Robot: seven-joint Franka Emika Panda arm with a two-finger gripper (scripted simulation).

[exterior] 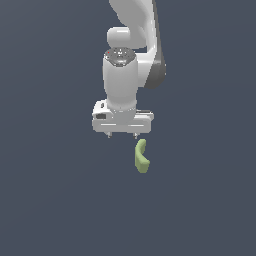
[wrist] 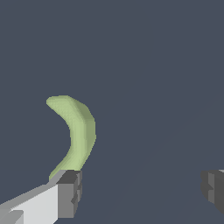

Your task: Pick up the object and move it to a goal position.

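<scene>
I see the object [exterior: 141,156] lying just past the claw [exterior: 122,135], near one fingertip [wrist: 70,192] and outside the gap, not gripped. Bare dark floor [exterior: 50,200] surrounds it on every side, so I have open room all round. It is a small, matte, yellow-green bent chunk, curved like a banana. The claw stands wide, holding nothing.
</scene>
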